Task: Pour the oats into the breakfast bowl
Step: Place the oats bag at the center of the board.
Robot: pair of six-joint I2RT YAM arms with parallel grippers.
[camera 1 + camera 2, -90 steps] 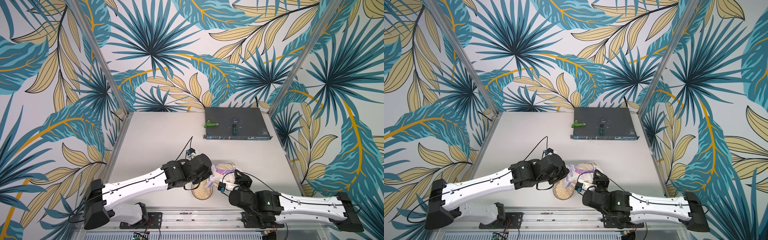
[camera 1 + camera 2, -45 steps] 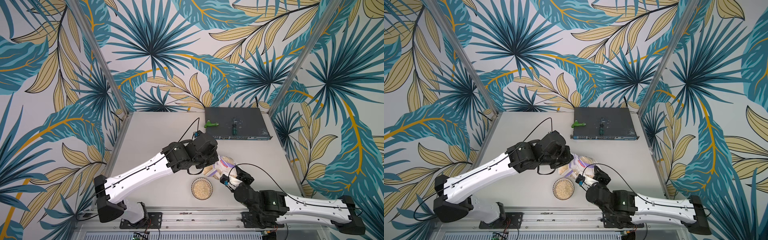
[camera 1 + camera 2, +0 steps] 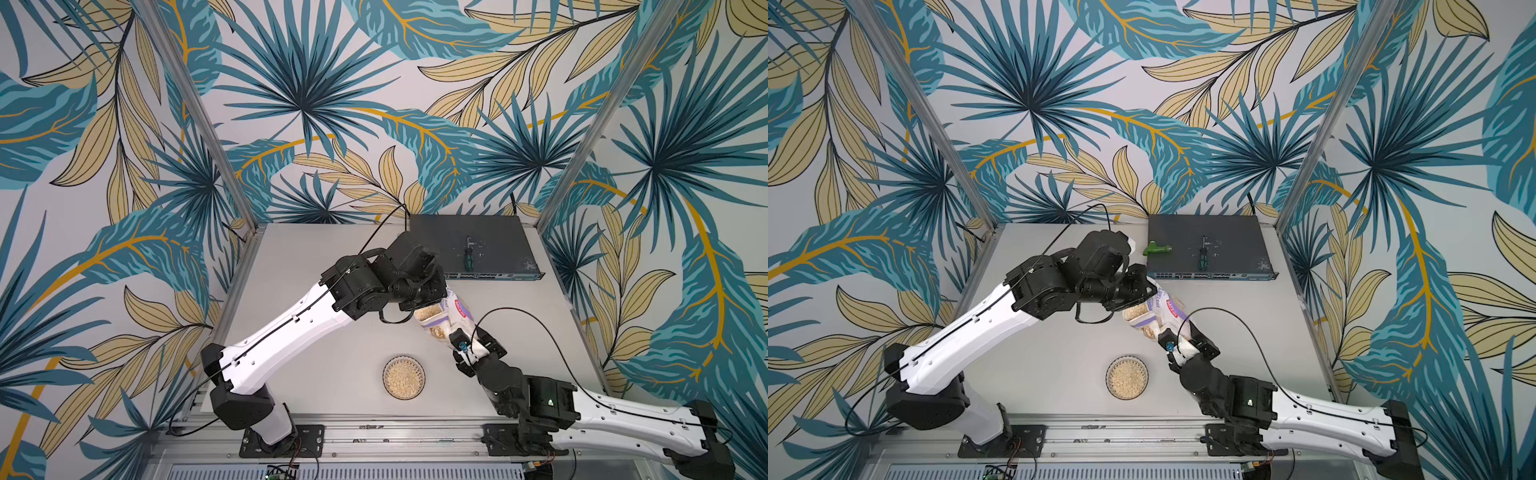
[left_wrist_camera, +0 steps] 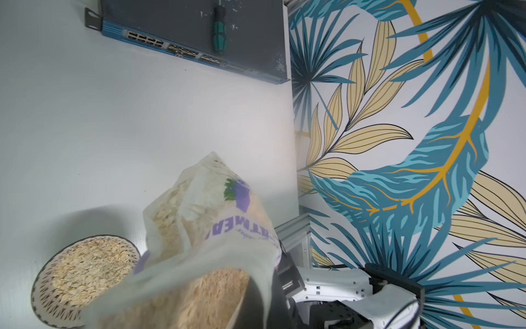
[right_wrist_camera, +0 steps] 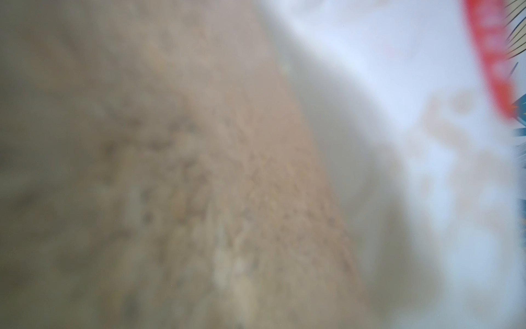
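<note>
The breakfast bowl [image 3: 384, 377] [image 3: 1107, 377] stands near the table's front edge, filled with oats [image 3: 403, 379]; the left wrist view shows its rim [image 4: 37, 282] too. The oats pouch [image 3: 444, 322] [image 3: 1158, 318] [image 4: 205, 205] hangs in the air behind and right of the bowl, stretched between both arms. My left gripper [image 3: 429, 305] [image 3: 1138, 300] is shut on its upper end. My right gripper [image 3: 471, 349] [image 3: 1183, 347] is closed around its white lower end. The blurred pouch [image 5: 199, 171] fills the right wrist view and hides those jaws.
A dark network switch [image 3: 490, 245] [image 3: 1225, 245] lies at the back right with a green-handled screwdriver [image 3: 469, 261] on top and a green piece [image 3: 1156, 249] at its left end. Aluminium posts stand at the back corners. The right wall is well away from the pouch.
Both arms have carried the pouch up and away from above the bowl, toward the back right. The bowl, earlier half covered by the grippers, now stands in plain view with oats in it.
</note>
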